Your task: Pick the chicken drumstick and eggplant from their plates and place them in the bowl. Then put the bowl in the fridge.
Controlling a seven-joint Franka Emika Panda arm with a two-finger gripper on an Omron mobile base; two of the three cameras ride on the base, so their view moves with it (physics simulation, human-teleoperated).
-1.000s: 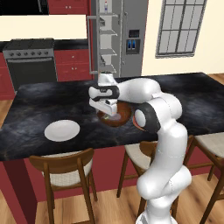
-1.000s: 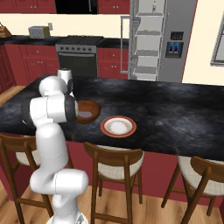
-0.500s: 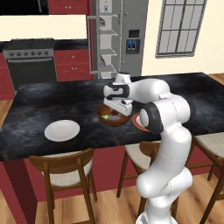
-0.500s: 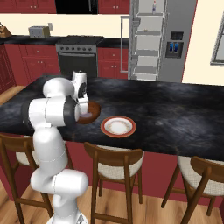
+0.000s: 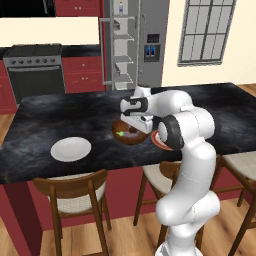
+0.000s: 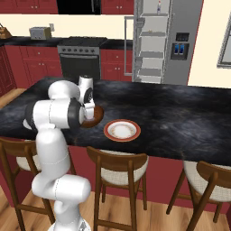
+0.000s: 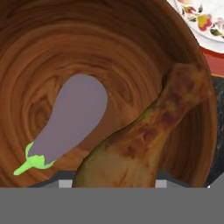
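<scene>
**A:** Quick rundown, left to right from the hand cam: the eggplant (image 7: 72,120) lies on the floor of the bowl (image 7: 57,48), green stem down at 7 o'clock, fat end up toward 1. Right next to it is the chicken drumstick (image 7: 144,135), thick end at 6 o'clock right by the jaws, thin end pointing to about 2. Past the rim at 1 o'clock you catch the orange-rimmed plate (image 7: 205,22).

**B:** So only the eggplant is in. Are the jaws gripping anything?

**A:** Yes, the drumstick, the fingertips are on either side of its thick end. From the left base cam the gripper (image 5: 136,121) sits right over the bowl on the counter (image 5: 45,122), white plate (image 5: 71,149) off at 8 o'clock.

**B:** Then the rim's the next grab, I'd guess, with the fridge (image 5: 145,40) open straight behind at 12.
</scene>
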